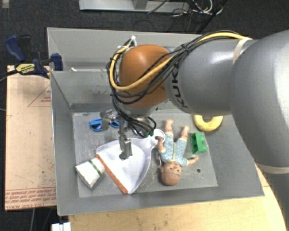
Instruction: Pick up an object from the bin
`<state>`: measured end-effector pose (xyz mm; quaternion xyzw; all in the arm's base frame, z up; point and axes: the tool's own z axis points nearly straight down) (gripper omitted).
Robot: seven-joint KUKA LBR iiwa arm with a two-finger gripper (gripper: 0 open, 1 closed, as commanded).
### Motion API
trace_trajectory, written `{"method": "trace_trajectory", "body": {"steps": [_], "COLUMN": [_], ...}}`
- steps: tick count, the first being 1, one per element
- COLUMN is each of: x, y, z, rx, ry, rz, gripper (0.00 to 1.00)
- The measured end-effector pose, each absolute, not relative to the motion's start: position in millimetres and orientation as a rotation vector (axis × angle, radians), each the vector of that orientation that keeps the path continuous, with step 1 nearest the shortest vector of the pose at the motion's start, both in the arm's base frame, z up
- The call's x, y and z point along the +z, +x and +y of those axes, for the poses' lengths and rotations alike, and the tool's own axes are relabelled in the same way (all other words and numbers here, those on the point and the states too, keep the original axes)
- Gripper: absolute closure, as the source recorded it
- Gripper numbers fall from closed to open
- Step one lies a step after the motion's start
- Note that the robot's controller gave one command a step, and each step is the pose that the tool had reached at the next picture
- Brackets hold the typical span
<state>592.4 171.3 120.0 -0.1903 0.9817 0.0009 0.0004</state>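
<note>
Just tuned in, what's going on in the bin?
The arm's claw sits low over a white fan-shaped dustpan with an orange edge, which lies flat on the floor of the grey metal bin. Nothing is lifted yet. Right of the dustpan lies a small doll in a pale blue outfit with a green plastic block beyond it; left of it sits a white block with a green stripe.

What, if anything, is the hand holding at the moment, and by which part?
That cannot be told: the hand is down on the middle of the white orange-edged dustpan, but a grip on it is not visible.
</note>
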Motion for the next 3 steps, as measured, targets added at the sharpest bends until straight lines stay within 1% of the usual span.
{"method": "trace_trajectory", "body": {"steps": [1, 2, 3], "x": [82, 71, 108], "y": [606.5, 610.3, 609.3], "z": [186, 189, 189], "rx": [0.007, 0.007, 0.013], "ry": [-1.487, -1.653, -1.615], "rz": [2.753, 2.654, 2.688], "gripper": [1.0, 1.0, 1.0]}}
